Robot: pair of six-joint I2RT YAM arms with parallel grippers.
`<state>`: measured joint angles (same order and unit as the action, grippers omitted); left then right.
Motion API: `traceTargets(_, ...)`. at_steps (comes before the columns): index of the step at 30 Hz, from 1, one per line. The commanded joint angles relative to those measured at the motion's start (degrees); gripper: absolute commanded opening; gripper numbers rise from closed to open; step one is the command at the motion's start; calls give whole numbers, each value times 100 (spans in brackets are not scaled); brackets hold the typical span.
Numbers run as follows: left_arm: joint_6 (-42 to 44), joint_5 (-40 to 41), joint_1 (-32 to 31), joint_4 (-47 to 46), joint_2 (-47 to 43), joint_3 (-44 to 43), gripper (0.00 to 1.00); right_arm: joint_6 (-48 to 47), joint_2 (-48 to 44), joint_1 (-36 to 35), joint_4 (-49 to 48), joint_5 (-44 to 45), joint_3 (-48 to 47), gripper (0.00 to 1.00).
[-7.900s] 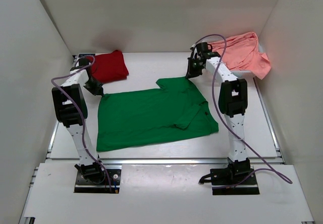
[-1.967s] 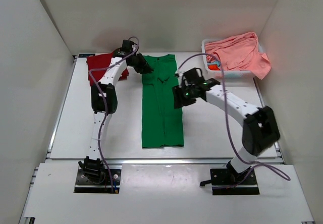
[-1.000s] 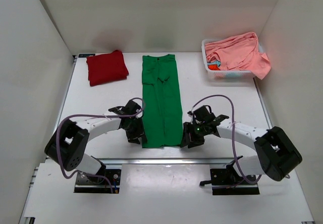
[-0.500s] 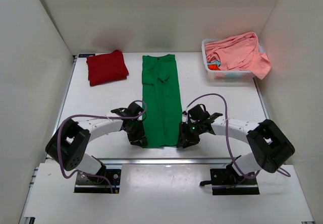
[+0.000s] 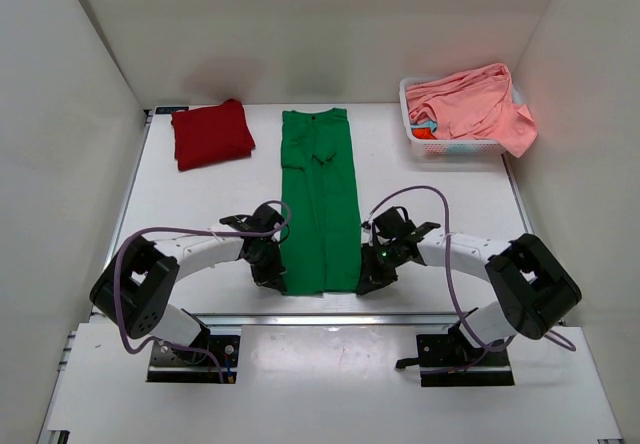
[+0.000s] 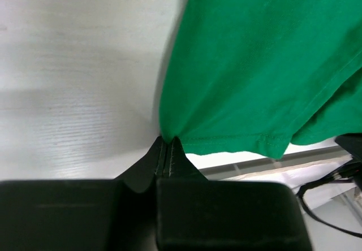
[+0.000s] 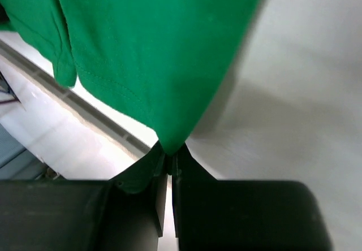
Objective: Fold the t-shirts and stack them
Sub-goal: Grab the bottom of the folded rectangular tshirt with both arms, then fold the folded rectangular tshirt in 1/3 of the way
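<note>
The green t-shirt [image 5: 318, 199] lies as a long narrow strip down the middle of the table, sleeves folded in. My left gripper [image 5: 276, 276] is shut on its near left corner [image 6: 167, 133]. My right gripper [image 5: 366, 281] is shut on its near right corner [image 7: 169, 145]. Both corners are pinched between the fingertips and lifted slightly off the table. The dark red t-shirt [image 5: 211, 132] lies folded at the far left. The salmon pink t-shirt [image 5: 472, 102] is heaped over the basket at the far right.
The white lattice basket [image 5: 452, 145] stands at the far right corner with something orange and blue inside. White walls enclose the table on three sides. The table's near edge rail [image 5: 320, 317] runs just on my side of the grippers.
The shirt went from spread flat to a narrow strip. Both arms came down to its near end and closed on its two near corners; in the last half second they were still moving.
</note>
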<state>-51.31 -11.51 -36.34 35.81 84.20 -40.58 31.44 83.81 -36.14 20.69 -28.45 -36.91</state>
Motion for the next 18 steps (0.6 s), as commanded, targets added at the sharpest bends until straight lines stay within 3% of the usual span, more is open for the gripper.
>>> traceTargets(1, 305, 52, -40, 592, -115, 59, 0, -191, -365, -24, 470, -170, 139, 0)
traceTargets(7, 402, -236, -207, 769, -439, 454, 0, -314, -778, -393, 1041, -556, 386, 0)
traceTargets(11, 402, -466, -225, 962, -650, 473, 0, -533, -814, -552, 1550, -750, 62, 0)
traceTargets(15, 666, -607, 336, 1164, -520, -404, 0, -1120, -499, -97, 2192, -785, -720, 0)
traceTargets(18, 867, -721, 777, 1296, 76, -1387, 0, -1719, 176, 369, 2754, -566, -1904, 0)
